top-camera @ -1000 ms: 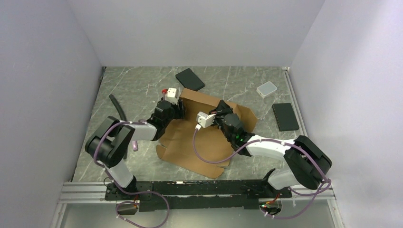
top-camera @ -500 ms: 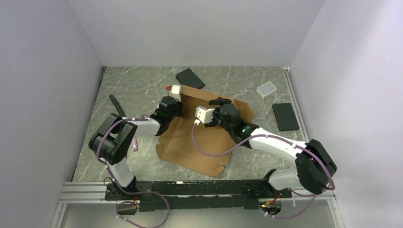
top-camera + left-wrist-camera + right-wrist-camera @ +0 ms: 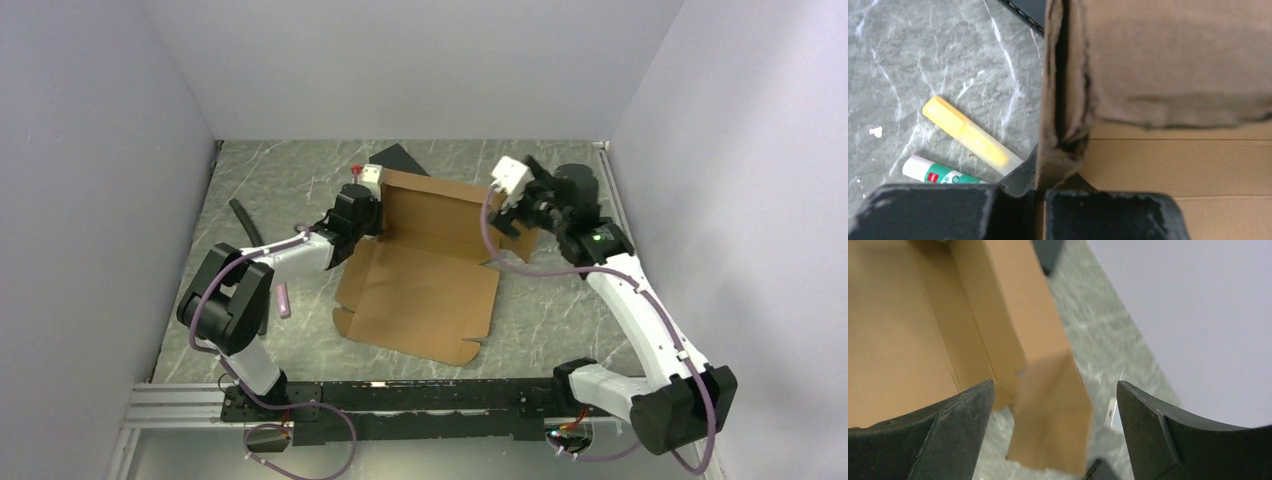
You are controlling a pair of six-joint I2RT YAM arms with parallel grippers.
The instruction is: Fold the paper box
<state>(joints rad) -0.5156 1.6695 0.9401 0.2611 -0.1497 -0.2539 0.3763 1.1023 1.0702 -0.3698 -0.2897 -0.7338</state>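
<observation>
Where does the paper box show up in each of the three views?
Top external: the paper box lies mid-table, rear wall upright.
Left wrist: the paper box fills the right half, a wall edge pinched in the left claw.
Right wrist: the paper box sits upper left, a flap between the open right claw fingers.
Shared landmark: the grey marbled table.

Paper box (image 3: 425, 285) half raised on a marbled table (image 3: 270, 190).
Its rear wall stands upright; the front panel lies flat. The left gripper (image 3: 372, 208) meets the wall's left end, the right gripper (image 3: 515, 212) hangs over the right end. A black slab (image 3: 398, 156) peeks behind; a pink stick (image 3: 284, 300) lies left.
</observation>
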